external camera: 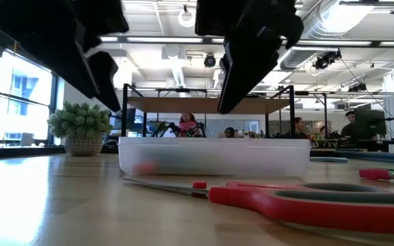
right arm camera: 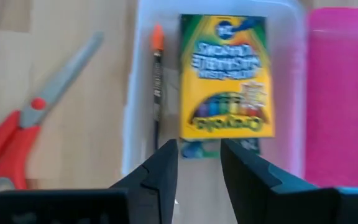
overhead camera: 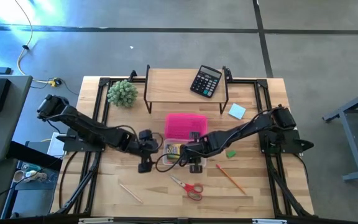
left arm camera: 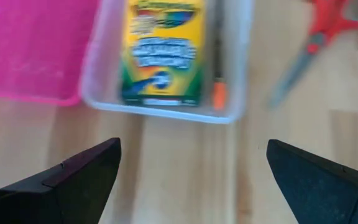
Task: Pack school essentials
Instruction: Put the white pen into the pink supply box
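A clear bin [overhead camera: 174, 150] sits mid-counter [overhead camera: 129, 127], its lid [overhead camera: 186, 125] just behind it. In the bin lie a crayon box [right arm camera: 225, 78] and, beside it, a pen [right arm camera: 156, 74]. The scissors [overhead camera: 188, 187] lie in front of the bin, the pencil [overhead camera: 230, 178] to their right, a thin stick [overhead camera: 130, 192] to their left. An eraser [overhead camera: 230, 154] lies right of the bin. Behind stands a shelf [overhead camera: 173, 84] carrying a calculator [overhead camera: 206, 81]; a plant [overhead camera: 122, 93] sits left of it, a notepad [overhead camera: 237, 111] right.

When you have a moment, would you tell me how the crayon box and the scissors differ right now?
The crayon box is yellow and green, a flat rectangle; the scissors have red handles and long grey blades. The crayon box lies inside the clear bin, beside a dark pen with an orange tip, while the scissors lie on the bare table outside it. Both lie flat and unheld.
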